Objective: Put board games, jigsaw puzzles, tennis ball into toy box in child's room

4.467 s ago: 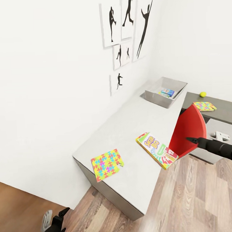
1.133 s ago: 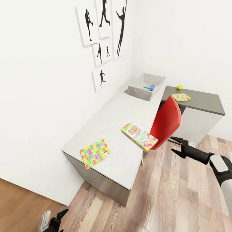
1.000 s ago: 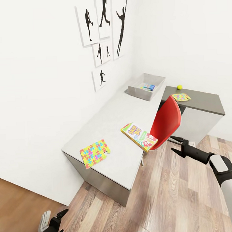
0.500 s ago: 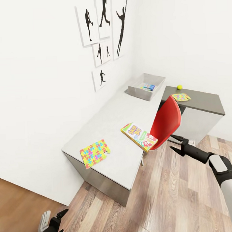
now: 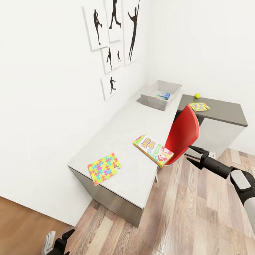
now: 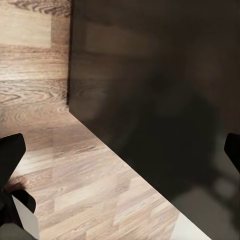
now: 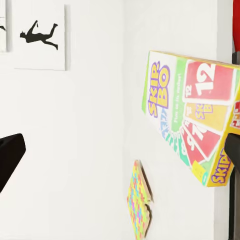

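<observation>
On the table [image 5: 116, 131], a yellow-green-red SKIP BO board game [image 5: 152, 150] lies at the front edge, one corner overhanging. A jigsaw puzzle [image 5: 104, 168] lies at the near end. The grey toy box [image 5: 152, 99] stands at the far end with a blue board game [image 5: 163, 95] inside. On the dark wing sit the tennis ball [image 5: 197, 96] and a second jigsaw puzzle [image 5: 199, 107]. My right gripper [image 5: 193, 157] is open, just right of the SKIP BO box. In the right wrist view the SKIP BO box [image 7: 192, 125] lies ahead of the open gripper [image 7: 120, 155]. My left gripper [image 5: 60, 244] hangs low, open [image 6: 121, 152] over floor.
A red chair [image 5: 183, 134] stands against the table's front edge, between my right gripper and the SKIP BO box. Black silhouette pictures [image 5: 114, 28] hang on the white wall. Wood plank floor [image 5: 190, 213] lies in front. A dark surface [image 6: 160, 100] lies under the left wrist.
Since 4.5 s ago the view has pulled back from the table. Over the last second my right gripper rose slightly toward the SKIP BO box. The toys have not moved.
</observation>
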Controlling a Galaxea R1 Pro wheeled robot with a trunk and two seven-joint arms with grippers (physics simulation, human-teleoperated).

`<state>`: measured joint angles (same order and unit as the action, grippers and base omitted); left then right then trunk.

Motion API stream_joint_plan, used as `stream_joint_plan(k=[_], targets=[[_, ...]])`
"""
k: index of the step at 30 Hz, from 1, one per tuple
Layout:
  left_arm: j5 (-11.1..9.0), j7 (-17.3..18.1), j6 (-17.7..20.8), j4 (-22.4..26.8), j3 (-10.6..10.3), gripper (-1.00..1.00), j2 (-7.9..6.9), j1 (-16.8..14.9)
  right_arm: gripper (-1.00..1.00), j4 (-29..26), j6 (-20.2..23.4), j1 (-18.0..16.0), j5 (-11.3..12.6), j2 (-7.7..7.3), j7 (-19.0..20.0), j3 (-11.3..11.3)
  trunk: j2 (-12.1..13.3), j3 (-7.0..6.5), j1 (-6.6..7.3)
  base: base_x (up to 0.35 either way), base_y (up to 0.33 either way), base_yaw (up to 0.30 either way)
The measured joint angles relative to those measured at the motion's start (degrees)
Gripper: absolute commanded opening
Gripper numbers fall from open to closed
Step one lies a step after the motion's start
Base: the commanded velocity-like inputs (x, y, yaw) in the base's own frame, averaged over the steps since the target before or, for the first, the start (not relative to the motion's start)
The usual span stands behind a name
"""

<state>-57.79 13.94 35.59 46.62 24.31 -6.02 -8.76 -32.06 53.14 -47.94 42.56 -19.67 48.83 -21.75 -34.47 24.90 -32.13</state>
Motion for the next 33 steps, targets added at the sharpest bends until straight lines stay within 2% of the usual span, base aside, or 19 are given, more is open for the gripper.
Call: stream_joint_plan(k=[33], targets=[[0.0,0.0,0.0,0.2,0.1,1.00,-0.12,0.0,1.00,0.0,-0.1,0.0,-0.2,0.17,1.0,0.5,-13.3,5.94,-7.26,0.000,0.000,0.000]])
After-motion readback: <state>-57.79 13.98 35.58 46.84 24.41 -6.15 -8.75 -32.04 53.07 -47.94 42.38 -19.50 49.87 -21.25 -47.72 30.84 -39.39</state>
